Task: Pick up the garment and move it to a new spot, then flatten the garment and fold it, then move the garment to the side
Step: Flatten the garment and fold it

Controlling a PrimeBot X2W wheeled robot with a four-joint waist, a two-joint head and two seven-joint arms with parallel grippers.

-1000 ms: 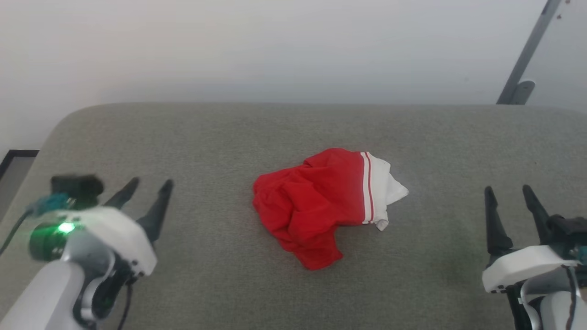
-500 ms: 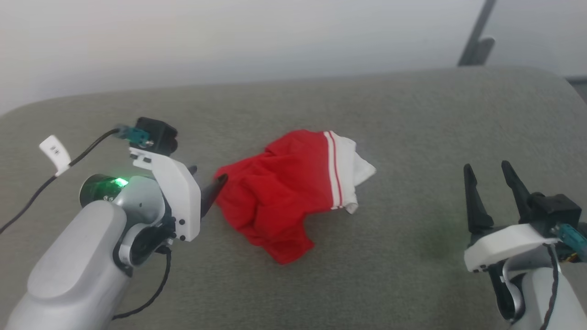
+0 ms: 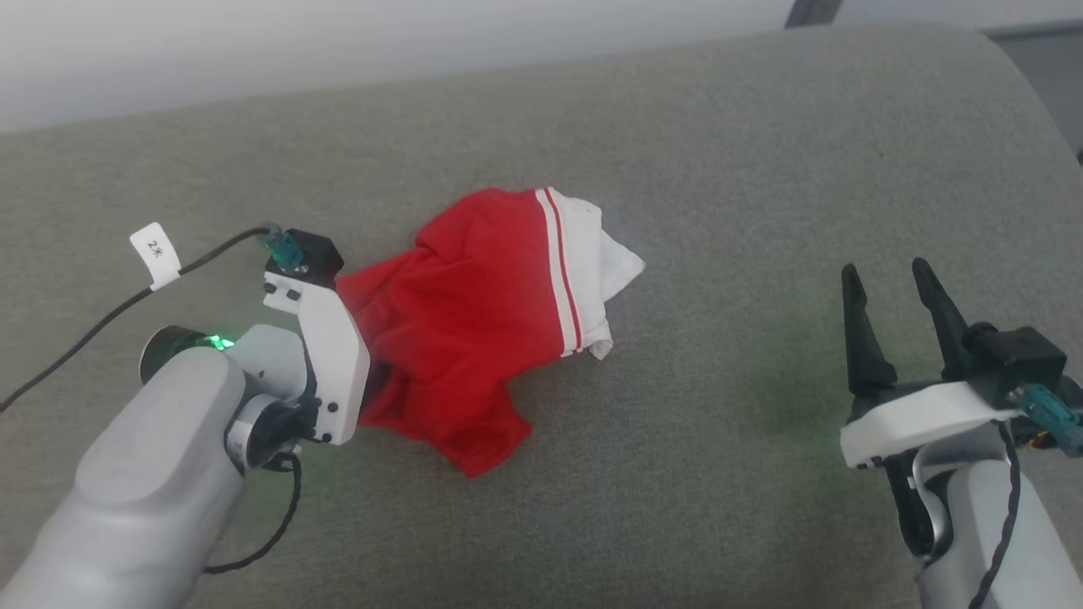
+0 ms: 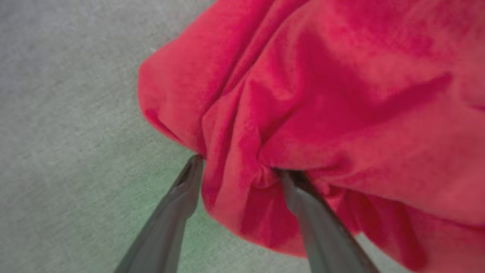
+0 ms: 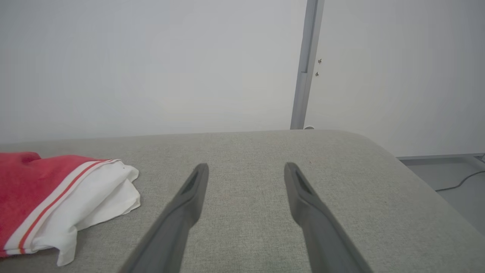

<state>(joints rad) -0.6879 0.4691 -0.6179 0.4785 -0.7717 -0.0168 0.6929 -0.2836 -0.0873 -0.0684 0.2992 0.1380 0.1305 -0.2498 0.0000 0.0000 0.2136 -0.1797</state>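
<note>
The garment (image 3: pixel 474 313) lies crumpled in a heap on the grey padded counter (image 3: pixel 719 474), right at the tips of the left hand (image 4: pixel 238 167). That hand's fingers stand wide with a red fold bunched between them, not yet pinched. The right hand (image 3: pixel 884 283) is spread wide too and holds nothing, with the garment well off to its left. By my reckoning the first pickup is only beginning. The moving, flattening, folding and setting aside are all left to do.
</note>
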